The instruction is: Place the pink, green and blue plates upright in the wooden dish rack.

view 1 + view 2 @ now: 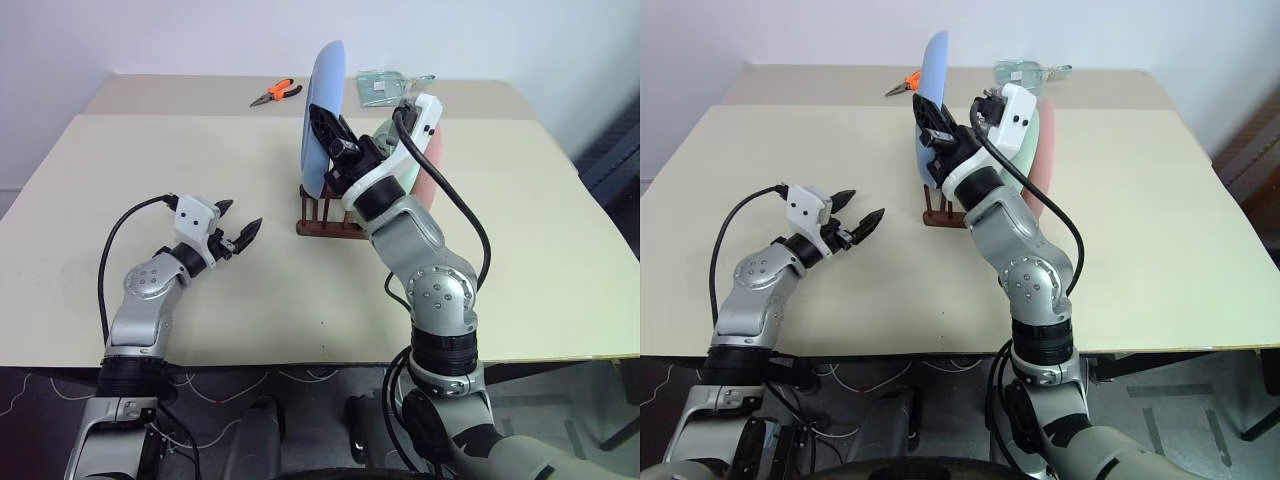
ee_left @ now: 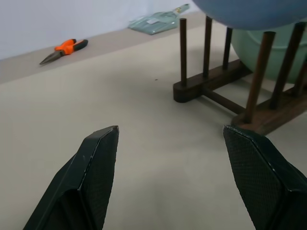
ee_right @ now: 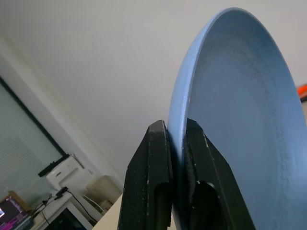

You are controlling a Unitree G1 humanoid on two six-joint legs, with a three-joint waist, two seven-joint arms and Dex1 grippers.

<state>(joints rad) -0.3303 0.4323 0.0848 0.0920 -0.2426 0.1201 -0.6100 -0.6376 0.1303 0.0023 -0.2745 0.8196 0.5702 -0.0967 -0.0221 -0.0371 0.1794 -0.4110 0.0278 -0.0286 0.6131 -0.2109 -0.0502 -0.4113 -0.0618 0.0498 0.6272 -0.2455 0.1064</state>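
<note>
The blue plate is held on edge above the left end of the wooden dish rack, its lower edge still up at the peg tops. My right gripper is shut on its rim, and the wrist view shows both fingers pinching the blue plate. Behind it in the rack stand the green plate and then the pink plate, both upright and partly hidden by my right arm. My left gripper hovers open and empty just above the table, left of the rack and pointing at it.
Orange-handled pliers lie at the back of the table. A clear packet lies beside them, behind the rack. Bare tabletop stretches to the left of the rack and in front of it.
</note>
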